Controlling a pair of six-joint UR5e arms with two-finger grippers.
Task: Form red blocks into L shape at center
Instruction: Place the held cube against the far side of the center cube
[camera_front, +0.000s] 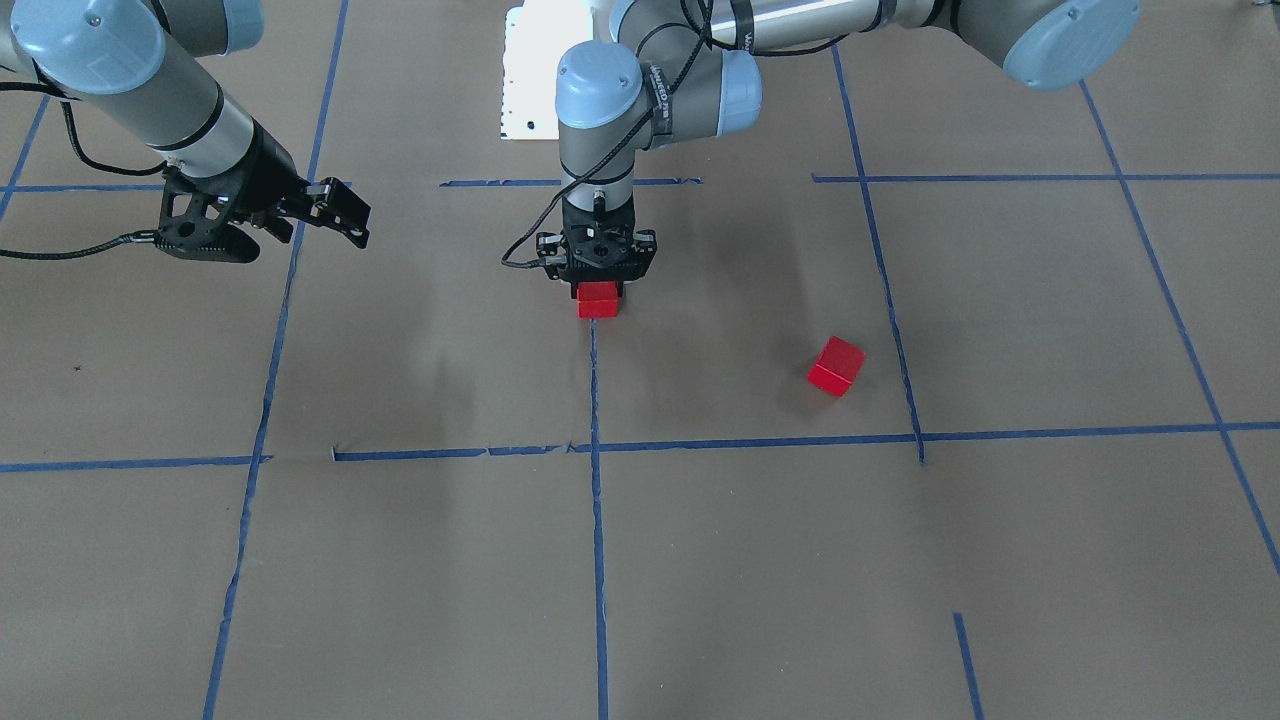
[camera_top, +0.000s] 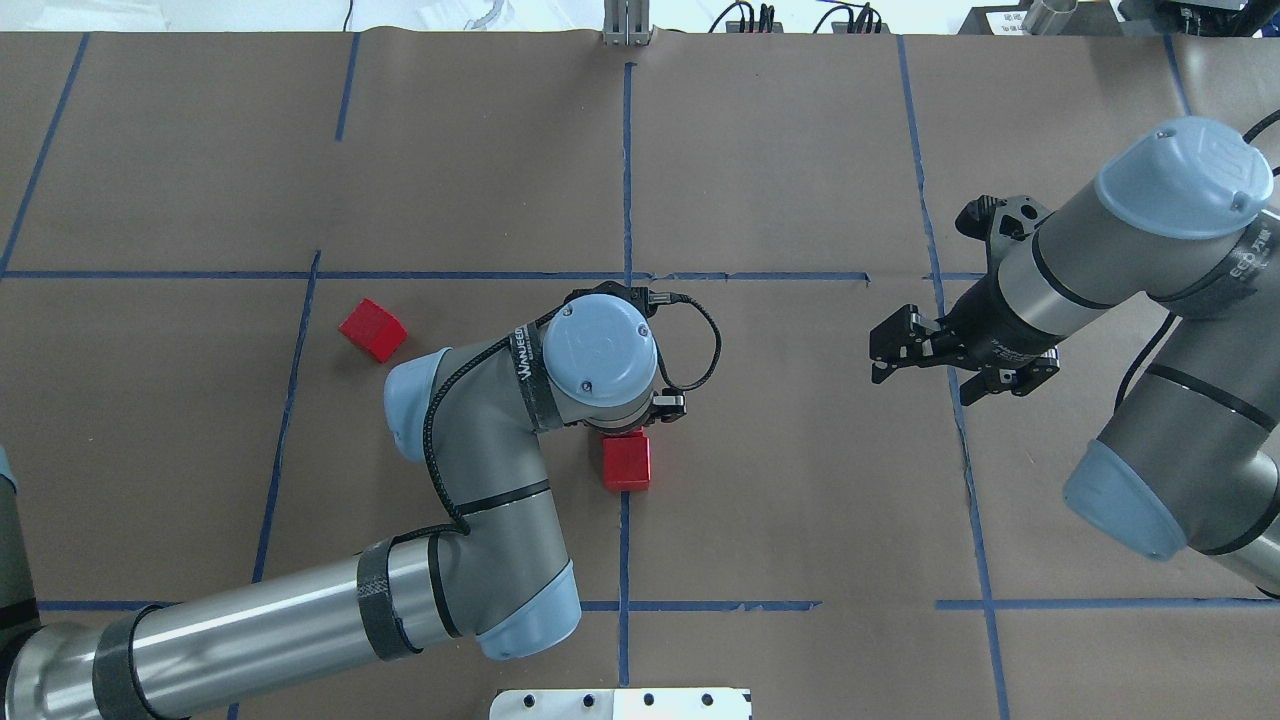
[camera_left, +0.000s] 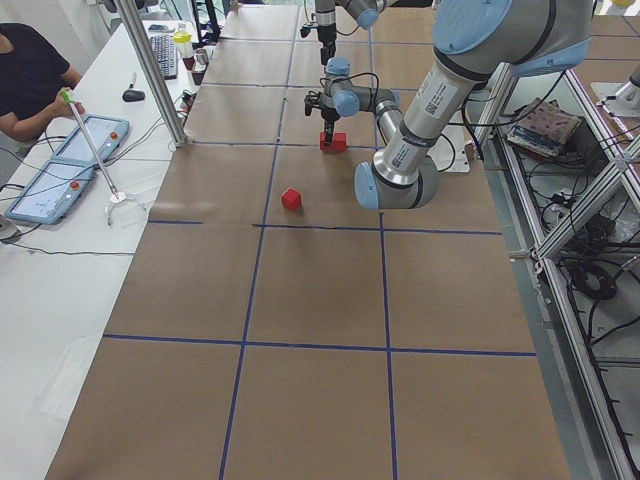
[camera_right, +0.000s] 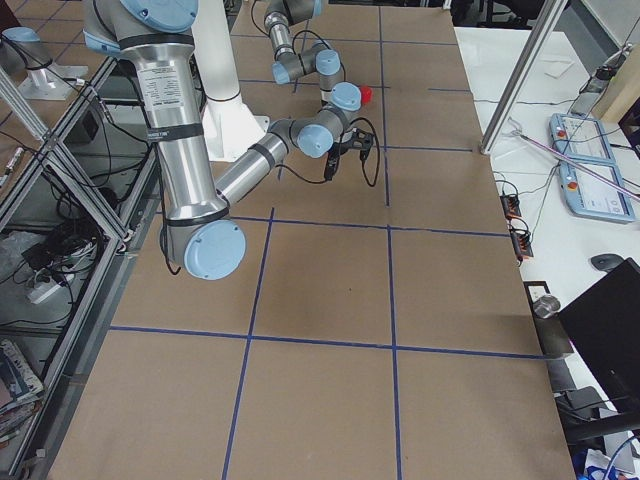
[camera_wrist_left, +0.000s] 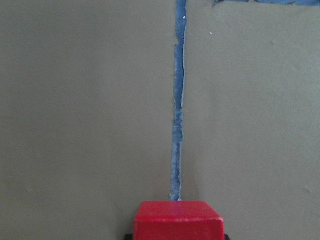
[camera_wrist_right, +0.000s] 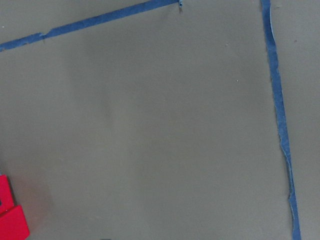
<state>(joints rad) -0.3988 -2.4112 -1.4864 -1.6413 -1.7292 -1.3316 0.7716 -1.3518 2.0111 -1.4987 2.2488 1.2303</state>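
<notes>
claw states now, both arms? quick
Left claw: closed on a red block.
Right claw: open, holding nothing.

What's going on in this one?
The left gripper points straight down, closed on a red block at the center tape line. A loose red block lies off on the left arm's side, untouched. The right gripper hovers open and empty. A third block isn't clearly visible.

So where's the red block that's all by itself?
In the overhead view the lone red block sits on the left side, just right of a blue tape line, apart from the centre block.
</notes>
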